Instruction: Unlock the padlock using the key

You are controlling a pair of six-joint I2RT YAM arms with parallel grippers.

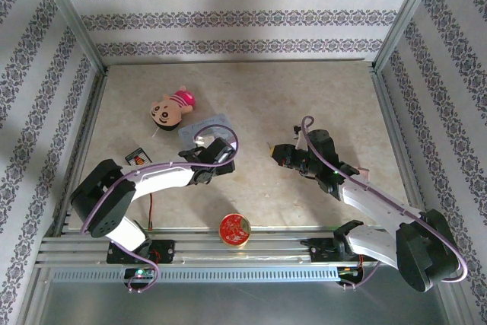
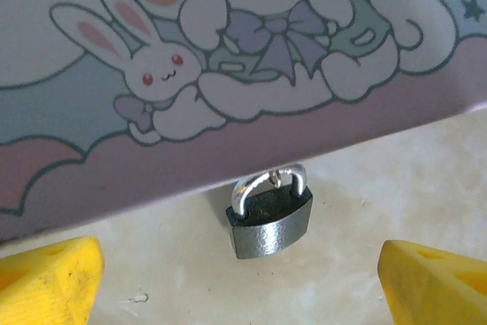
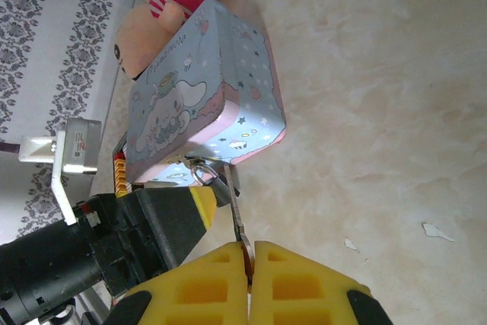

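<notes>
Standing wide open, the left gripper has the small dark grey metal padlock just ahead, not touching it. That lock hangs on the front of the pale blue cartoon tin box. It looks hard, smooth and light, so it may swing. Its flat sides seem best to squeeze. The right gripper is pinched shut on the thin silver metal key.
</notes>
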